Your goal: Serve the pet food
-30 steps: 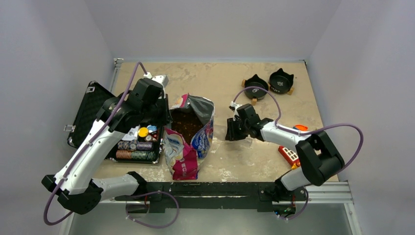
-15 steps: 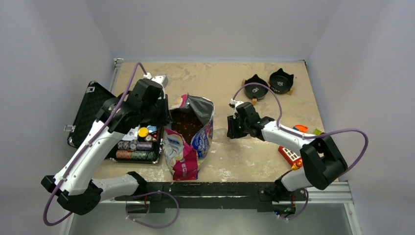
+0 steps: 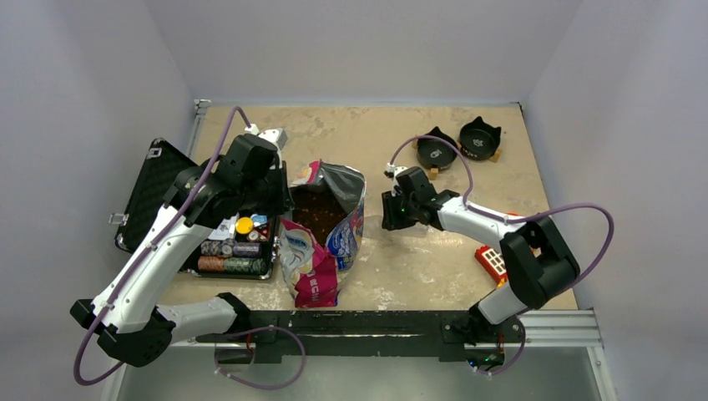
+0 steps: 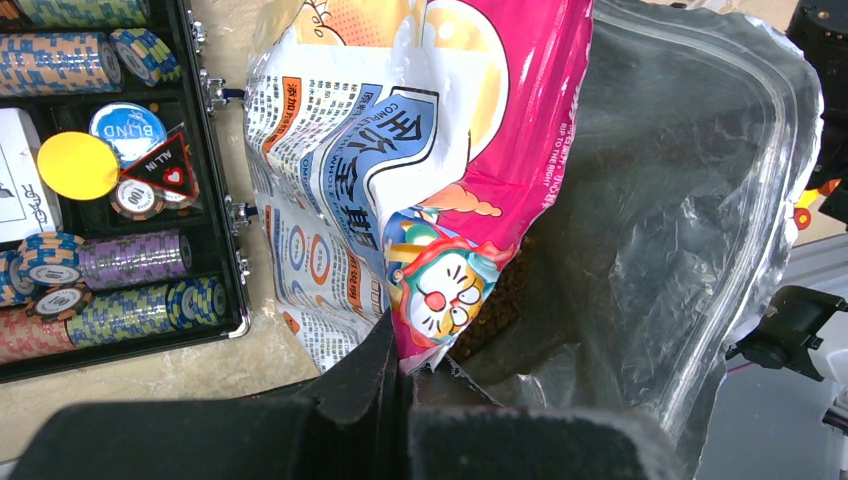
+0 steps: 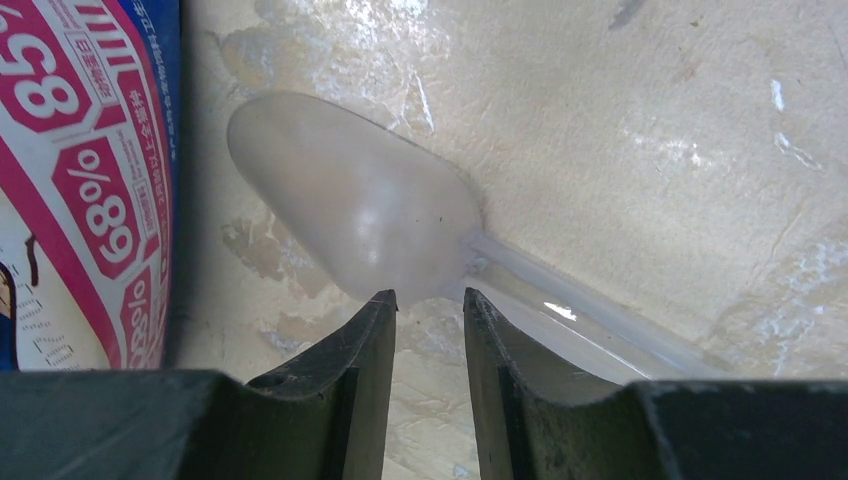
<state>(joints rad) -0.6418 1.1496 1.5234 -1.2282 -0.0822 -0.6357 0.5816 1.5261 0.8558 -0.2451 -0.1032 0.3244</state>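
The left gripper [image 4: 400, 345] is pinching the food bag [image 4: 480, 130] rim, while the right gripper [image 5: 430, 300], jaws part-spread, is hovering over a plastic spoon [image 5: 350, 200]

small brown pet food [image 3: 316, 214], inside upright open foil bag [image 3: 311, 269]

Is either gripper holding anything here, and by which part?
The left gripper is shut on the pet food bag, pinching its top rim. The right gripper holds nothing; its jaws stand open over the spoon.

Worn beige table [image 3: 376, 134], open pet food bag [image 3: 321, 242], chip case [image 3: 159, 196], black bowls [image 3: 437, 150], clear spoon [image 5: 360, 200]
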